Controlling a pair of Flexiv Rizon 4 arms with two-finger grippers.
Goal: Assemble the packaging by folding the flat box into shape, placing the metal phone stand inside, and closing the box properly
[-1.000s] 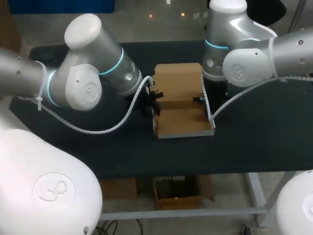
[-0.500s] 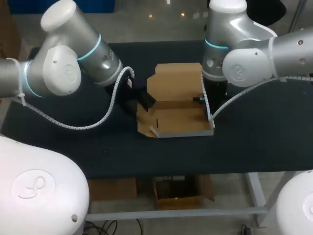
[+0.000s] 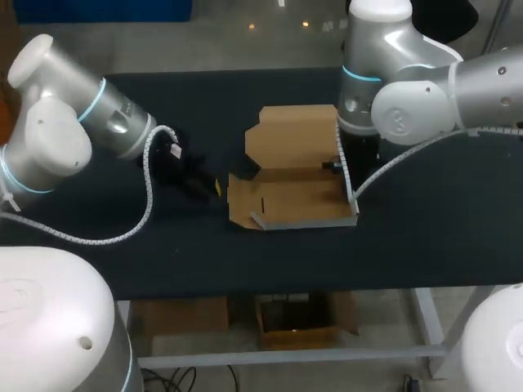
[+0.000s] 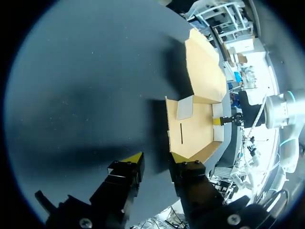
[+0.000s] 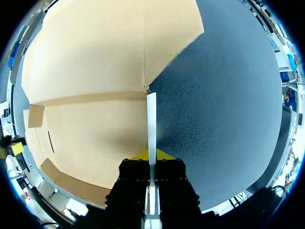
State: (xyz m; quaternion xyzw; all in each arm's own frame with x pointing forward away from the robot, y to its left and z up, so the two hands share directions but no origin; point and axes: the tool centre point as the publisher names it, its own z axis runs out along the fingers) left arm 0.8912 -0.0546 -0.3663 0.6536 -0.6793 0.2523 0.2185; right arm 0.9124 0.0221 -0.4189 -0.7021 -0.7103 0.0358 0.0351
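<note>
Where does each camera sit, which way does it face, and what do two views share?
Head view: above and behind the robot, looking down on the table; left arm and right arm show.
Left wrist view: on the left wrist, facing across the table to the box; open left pincer shows.
Right wrist view: on the right wrist, facing down onto the box; right pincer, shut on it, shows.
Shared: all show the box; left wrist view shows the right pincer.

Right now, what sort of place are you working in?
Probably a robot packaging test bench: a black-topped table, a half-folded brown cardboard box on it, and my right claw gripping the box's side wall while the left claw is open.
</note>
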